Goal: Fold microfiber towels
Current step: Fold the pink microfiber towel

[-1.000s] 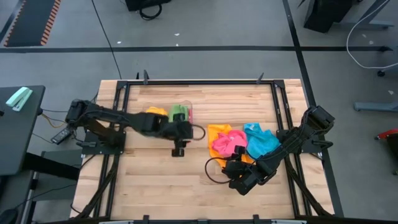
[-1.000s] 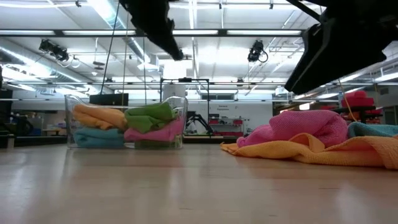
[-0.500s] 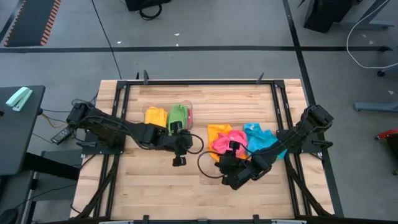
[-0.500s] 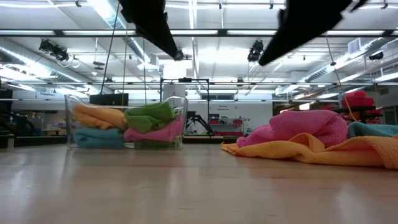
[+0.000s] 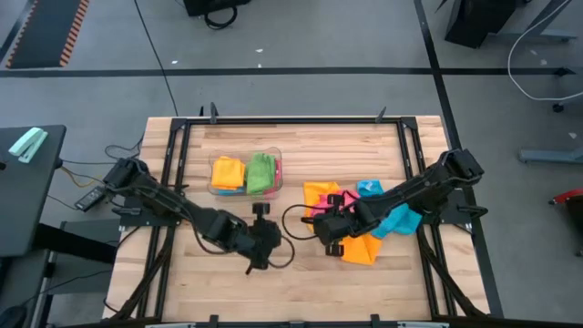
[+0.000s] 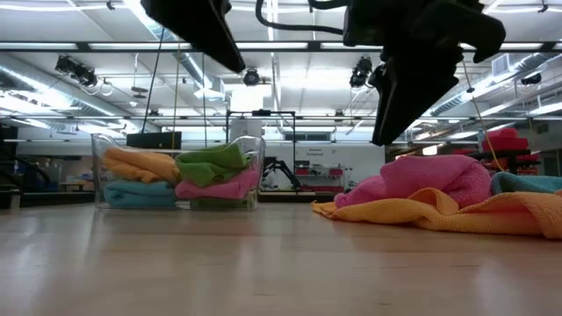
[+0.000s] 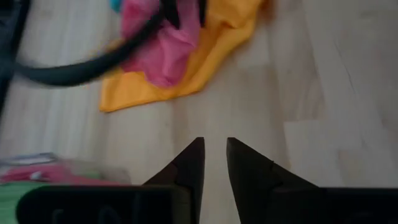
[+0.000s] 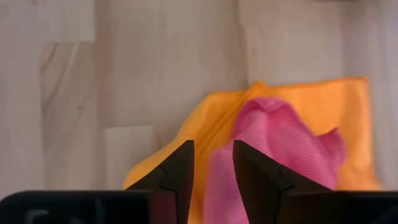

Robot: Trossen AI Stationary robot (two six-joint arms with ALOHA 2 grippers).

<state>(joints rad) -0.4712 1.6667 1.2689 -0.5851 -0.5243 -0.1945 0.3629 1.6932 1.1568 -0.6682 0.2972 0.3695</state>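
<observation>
We see the loose microfiber towels heaped right of the table's middle: an orange towel [image 5: 357,248] spread flat underneath, a pink towel [image 8: 267,149] bunched on top of it, and a blue towel [image 5: 393,219] crumpled at the pile's right side, near the right frame rail. The right gripper [image 8: 210,163] hangs over the pink towel's left part, its fingers [image 8: 177,168] drawn near together with a narrow gap, gripping nothing. The left gripper [image 7: 213,158] sits above bare wood near the table's middle, toward the near edge, fingers likewise close with a slim gap and nothing between them. The orange towel's near-left corner lies flat on the boards, with open wood between it and the left gripper. Farther back on the left stands a clear bin [image 5: 244,173] holding folded orange, green, pink and blue towels, well apart from the heap. The near strip of the table [image 5: 301,292] is bare wood right to its edge.
</observation>
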